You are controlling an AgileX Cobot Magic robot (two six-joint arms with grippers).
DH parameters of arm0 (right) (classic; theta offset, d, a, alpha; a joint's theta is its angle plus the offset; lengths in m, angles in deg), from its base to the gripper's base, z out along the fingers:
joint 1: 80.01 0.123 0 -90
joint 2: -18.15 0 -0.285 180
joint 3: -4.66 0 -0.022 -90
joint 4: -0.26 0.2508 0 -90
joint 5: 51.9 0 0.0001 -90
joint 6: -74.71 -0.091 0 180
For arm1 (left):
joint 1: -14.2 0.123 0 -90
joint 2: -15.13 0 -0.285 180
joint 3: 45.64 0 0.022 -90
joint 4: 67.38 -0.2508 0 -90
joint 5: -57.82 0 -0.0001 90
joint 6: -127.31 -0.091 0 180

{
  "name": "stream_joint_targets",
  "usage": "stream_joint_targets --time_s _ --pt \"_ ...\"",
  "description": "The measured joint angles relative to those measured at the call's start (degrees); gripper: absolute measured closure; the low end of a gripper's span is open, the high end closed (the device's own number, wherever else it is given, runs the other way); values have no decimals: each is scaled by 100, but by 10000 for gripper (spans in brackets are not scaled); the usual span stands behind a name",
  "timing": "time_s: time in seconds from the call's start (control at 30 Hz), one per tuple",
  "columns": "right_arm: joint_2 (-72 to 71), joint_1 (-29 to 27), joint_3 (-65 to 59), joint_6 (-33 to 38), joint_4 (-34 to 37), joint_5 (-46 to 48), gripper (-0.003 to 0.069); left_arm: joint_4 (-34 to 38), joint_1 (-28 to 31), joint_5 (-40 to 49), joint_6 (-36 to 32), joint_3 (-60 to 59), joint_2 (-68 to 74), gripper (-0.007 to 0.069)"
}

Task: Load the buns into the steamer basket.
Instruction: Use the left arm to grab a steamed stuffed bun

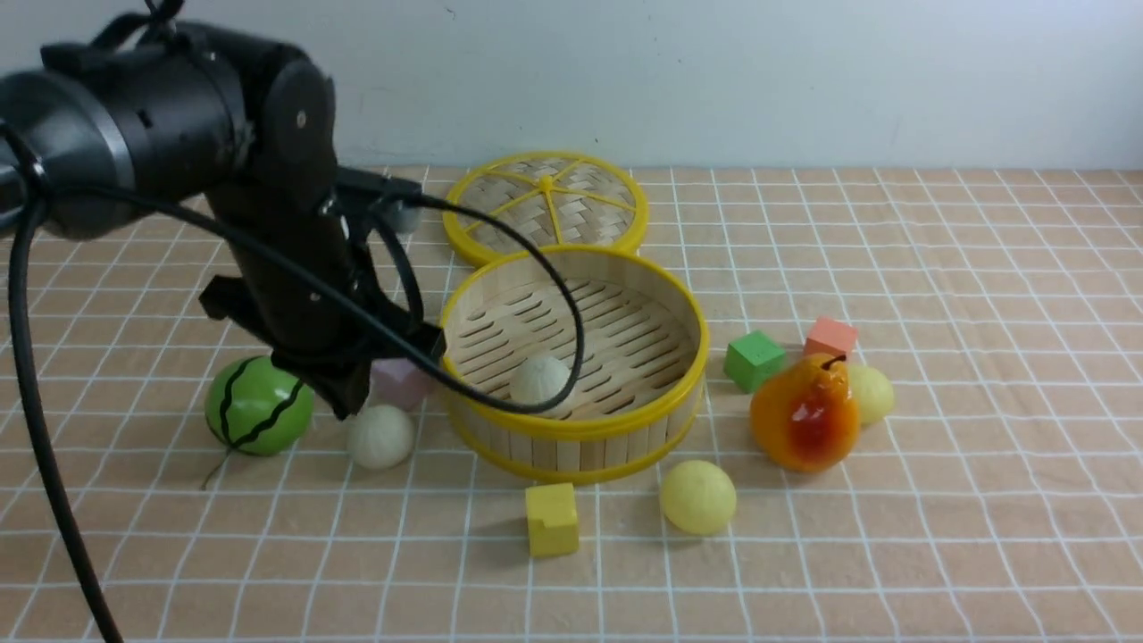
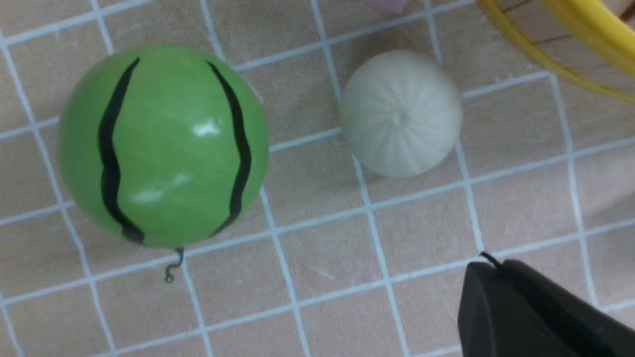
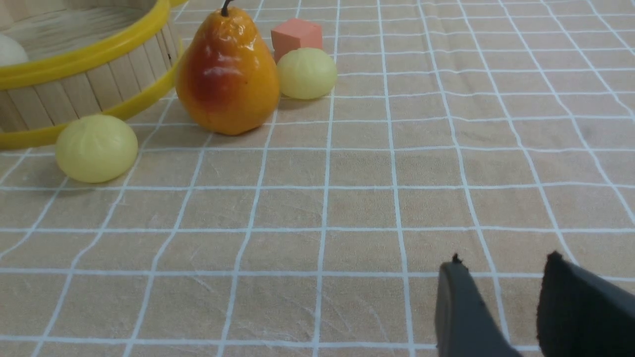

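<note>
Off-white bun (image 1: 381, 436) on the table (image 1: 893, 554) is the one I'd worry about. It sits between the watermelon (image 1: 259, 405) and the basket (image 1: 679, 393), near both, so there's not much room. The left fingers (image 2: 488, 270) are pressed together with nothing in them. If they go down like that, I reckon they just poke the bun and it rolls off. Opened wide, one finger could clip the watermelon or the basket wall instead. There's also a cable (image 1: 571, 339) off the left arm (image 1: 268, 232) looping across the basket in the front view (can't tell if it touches the rim), and that could snag.

Pose: the left arm reaches forward and tips steeply down, its tip hanging just beside that bun.

The right fingers (image 3: 570, 297) stand apart and empty, low over bare table, well away from everything.

Buns so far: one white (image 1: 539, 379) is in the basket and three are out. One yellow (image 1: 697, 496) is just in front of the basket. The other (image 1: 871, 393) is tucked behind the pear (image 1: 805, 413), which looks easy to knock.
</note>
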Motion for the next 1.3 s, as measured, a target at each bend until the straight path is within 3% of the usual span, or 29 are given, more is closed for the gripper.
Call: stream_joint_targets --time_s 0.2,0.37,0.53,1.2,1.3 --pt "0 0 0 0 0 0 419 58 8 -626 -178 -78 219 620" --pt "0 0 0 0 0 0 419 40 103 -875 -69 -83 419 456" --pt "0 0 0 0 0 0 419 29 292 -1121 -4 -83 420 350" --pt "0 0 0 0 0 0 419 149 315 -1354 -117 -83 987 336" --pt "0 0 0 0 0 0 419 138 315 -1354 -117 -83 1031 367"
